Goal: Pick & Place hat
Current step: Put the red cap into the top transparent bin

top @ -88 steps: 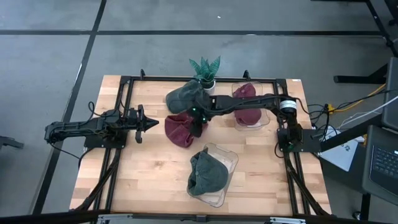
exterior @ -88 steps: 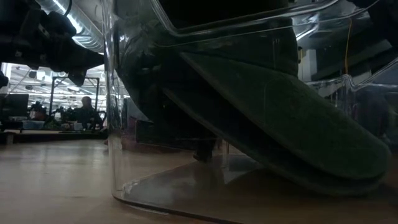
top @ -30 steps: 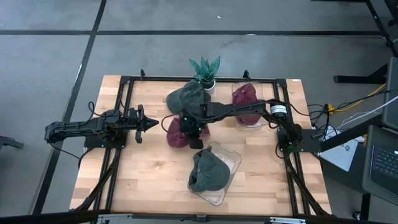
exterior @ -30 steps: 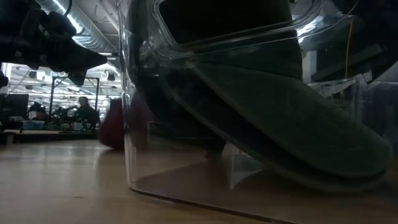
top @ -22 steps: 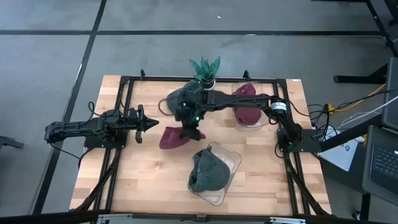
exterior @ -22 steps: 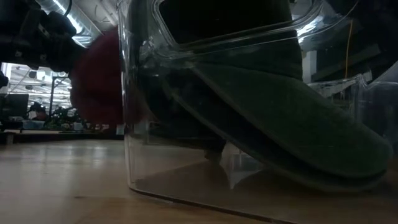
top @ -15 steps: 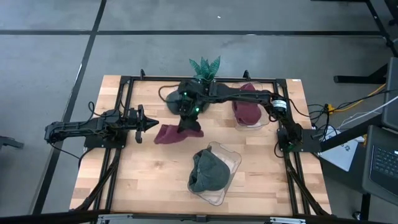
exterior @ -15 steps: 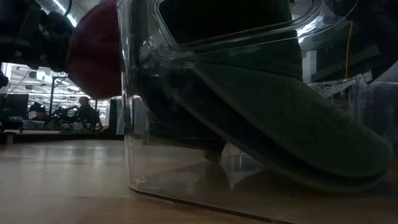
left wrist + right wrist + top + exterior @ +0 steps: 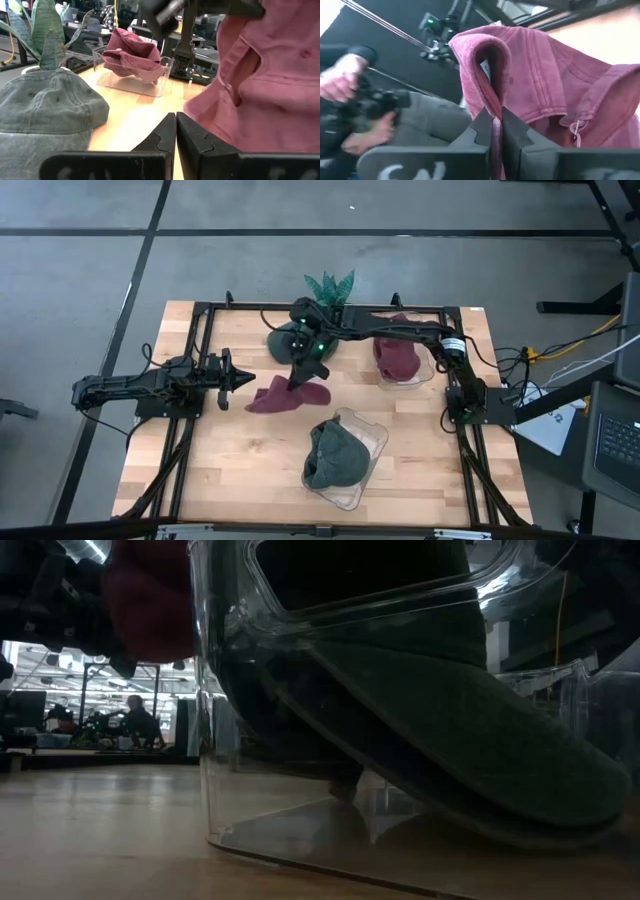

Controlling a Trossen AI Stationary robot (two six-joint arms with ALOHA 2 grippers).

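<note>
The left hand (image 9: 243, 380) waits with fingers together, left of the maroon cloth cap (image 9: 283, 394). That cap hangs above the wooden table (image 9: 240, 455), clamped in the right hand (image 9: 297, 376), so it is picked but not placed; the right wrist view shows the pinch; a grey-green cap fills the clear plastic bin (image 9: 372, 442) right of it.

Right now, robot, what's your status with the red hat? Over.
Right end effector shut on red hat, lifted off table. Left end effector shut, waiting at left side. Green hat and plant close behind, nothing blocking.
</note>
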